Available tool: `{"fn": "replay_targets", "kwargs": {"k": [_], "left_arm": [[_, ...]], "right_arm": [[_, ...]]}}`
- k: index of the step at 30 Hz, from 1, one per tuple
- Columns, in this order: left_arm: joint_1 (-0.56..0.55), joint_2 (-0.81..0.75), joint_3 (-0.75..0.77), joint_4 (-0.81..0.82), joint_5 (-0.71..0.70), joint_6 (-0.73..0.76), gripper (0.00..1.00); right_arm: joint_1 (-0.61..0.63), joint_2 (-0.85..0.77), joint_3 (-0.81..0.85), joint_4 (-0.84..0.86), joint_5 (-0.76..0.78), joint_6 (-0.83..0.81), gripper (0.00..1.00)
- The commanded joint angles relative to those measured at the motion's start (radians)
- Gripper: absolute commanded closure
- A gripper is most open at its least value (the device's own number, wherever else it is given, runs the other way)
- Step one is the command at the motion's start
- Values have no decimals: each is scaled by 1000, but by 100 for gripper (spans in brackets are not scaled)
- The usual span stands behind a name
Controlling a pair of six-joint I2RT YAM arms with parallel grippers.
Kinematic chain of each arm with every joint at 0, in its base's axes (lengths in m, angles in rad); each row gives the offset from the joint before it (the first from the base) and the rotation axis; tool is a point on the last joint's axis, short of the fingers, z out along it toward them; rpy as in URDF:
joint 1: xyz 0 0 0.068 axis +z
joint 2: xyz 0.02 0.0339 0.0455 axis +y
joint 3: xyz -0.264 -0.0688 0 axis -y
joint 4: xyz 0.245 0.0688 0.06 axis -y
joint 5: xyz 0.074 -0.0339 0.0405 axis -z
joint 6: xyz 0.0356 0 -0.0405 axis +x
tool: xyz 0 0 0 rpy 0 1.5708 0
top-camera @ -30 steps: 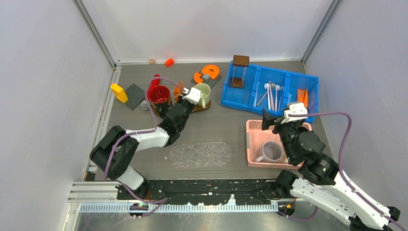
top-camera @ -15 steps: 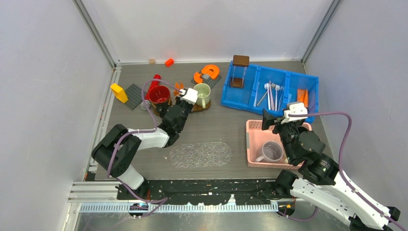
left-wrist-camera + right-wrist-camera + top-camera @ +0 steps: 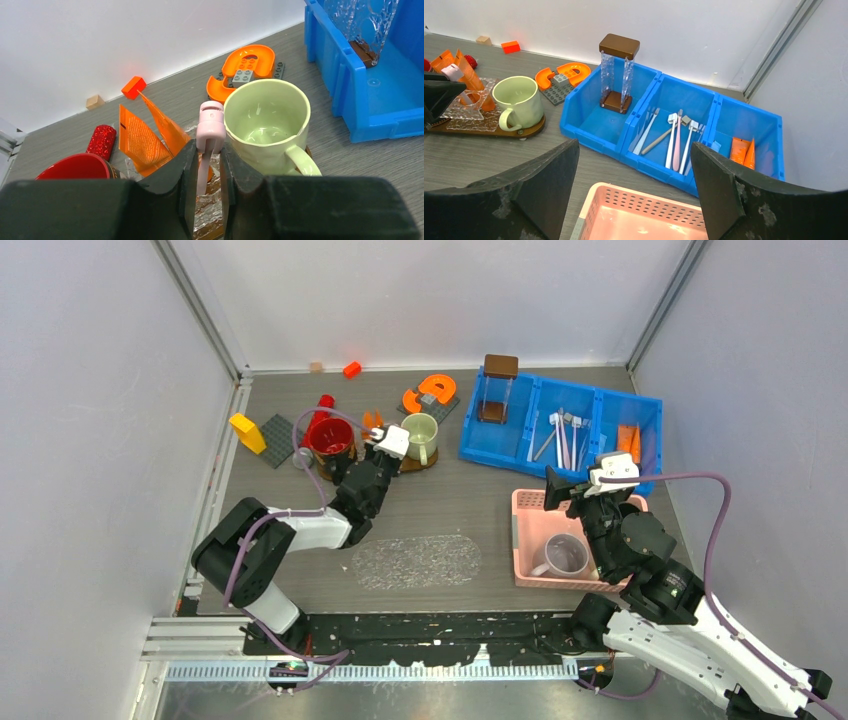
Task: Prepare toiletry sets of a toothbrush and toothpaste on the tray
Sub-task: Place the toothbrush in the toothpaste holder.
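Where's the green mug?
In the top view the mug stands left of centre on the brown tray, between the red cup and the blue bin, beside the left gripper.

The right gripper (image 3: 634, 150) has its two dark fingers spread wide, and a pink basket (image 3: 639, 212) shows between them at the bottom edge. Behind stands a blue bin (image 3: 594, 137) with three compartments. The left one holds a clear stand with a brown top (image 3: 619, 75), the middle one several toothbrushes (image 3: 672, 140), and the right one orange toothpaste tubes (image 3: 744, 152). To the left, a pale green mug (image 3: 519, 102) sits on a brown tray (image 3: 489, 131).
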Motion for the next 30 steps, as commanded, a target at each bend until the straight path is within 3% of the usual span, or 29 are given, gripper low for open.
{"fn": "replay_targets", "kwargs": {"k": [1,10,19,30], "left_arm": [[5,-6,-10,95,1,-10,77],[5,-27,-26,95,23,-23,66],[6,-59,-50,95,47,-43,63],[4,-189,-73,5,108,-91,31]], "right_arm": [[5,4,-5,37,0,-6,12],[5,4,-3,35,-4,-6,12],[5,2,-2,35,-9,-6,12],[5,22,20,16,-14,30,11]]}}
